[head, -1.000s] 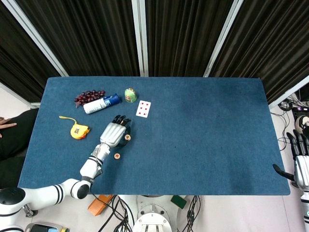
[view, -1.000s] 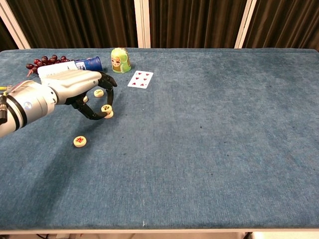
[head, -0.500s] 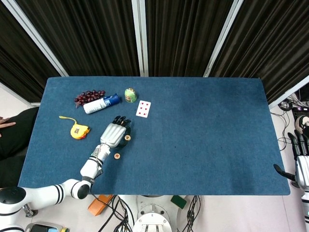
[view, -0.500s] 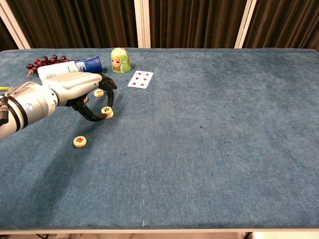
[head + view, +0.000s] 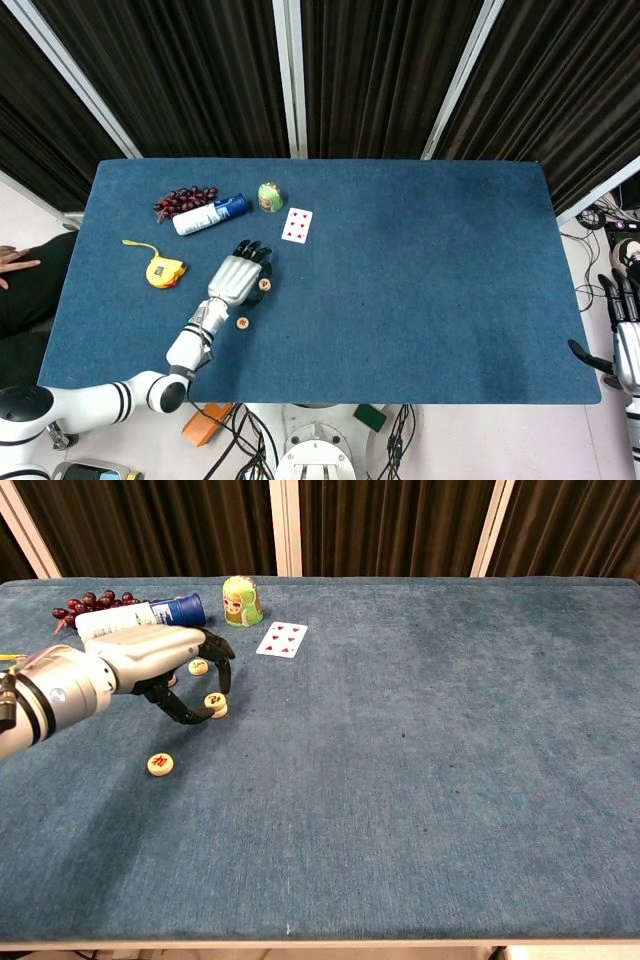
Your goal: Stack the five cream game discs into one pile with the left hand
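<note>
Chest view: a cream disc point(image 5: 215, 700) lies at the curled fingertips point(image 5: 222, 683) of the left hand point(image 5: 150, 660), stacked on another disc point(image 5: 218, 711), with further discs just behind point(image 5: 198, 666) and nearer the camera point(image 5: 160, 765); the right hand point(image 5: 625, 345) is parked off-table, fingers straight.

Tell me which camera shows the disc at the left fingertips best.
The chest view: the disc faces the camera at the left hand fingertips, its dark mark showing. In the head view it is only a small dot beside the hand.
</note>
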Tool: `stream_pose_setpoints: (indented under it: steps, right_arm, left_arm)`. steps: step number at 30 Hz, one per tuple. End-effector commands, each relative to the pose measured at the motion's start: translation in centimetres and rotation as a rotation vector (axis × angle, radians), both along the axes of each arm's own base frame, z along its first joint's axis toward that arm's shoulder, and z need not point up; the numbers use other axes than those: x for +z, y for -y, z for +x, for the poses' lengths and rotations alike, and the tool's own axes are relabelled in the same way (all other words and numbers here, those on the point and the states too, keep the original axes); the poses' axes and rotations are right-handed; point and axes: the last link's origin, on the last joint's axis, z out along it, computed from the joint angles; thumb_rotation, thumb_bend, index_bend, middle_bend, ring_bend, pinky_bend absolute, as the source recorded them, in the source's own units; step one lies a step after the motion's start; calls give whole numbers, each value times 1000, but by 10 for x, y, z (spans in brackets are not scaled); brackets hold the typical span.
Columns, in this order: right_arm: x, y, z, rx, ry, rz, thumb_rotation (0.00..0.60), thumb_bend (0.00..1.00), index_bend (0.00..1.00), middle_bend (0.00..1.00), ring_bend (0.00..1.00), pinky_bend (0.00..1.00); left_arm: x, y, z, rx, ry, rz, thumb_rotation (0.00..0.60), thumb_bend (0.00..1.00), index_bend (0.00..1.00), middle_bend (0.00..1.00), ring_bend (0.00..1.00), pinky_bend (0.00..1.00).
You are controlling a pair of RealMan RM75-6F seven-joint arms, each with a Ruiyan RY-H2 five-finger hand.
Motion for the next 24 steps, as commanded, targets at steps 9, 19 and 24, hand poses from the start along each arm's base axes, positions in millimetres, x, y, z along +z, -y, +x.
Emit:
stream_pose_setpoints:
  steps: [9, 19, 24]
  right_arm:
    - [2, -2, 0, -3, 0, -8, 600, 238, 0, 37, 0, 0]
    - [1, -2, 0, -6, -2, -8, 600, 238, 0, 37, 0, 0]
    - [1, -2, 1, -7, -4, -8, 600, 238, 0, 37, 0, 0]
  left_arm:
    - [39, -24, -6, 58, 51, 78, 600, 338, 382, 108, 0, 0]
    - [24, -39, -33, 165, -6, 77, 600, 227, 386, 108, 0, 0]
    - [22, -42, -37, 174, -7, 84, 600, 280, 406, 108, 0, 0]
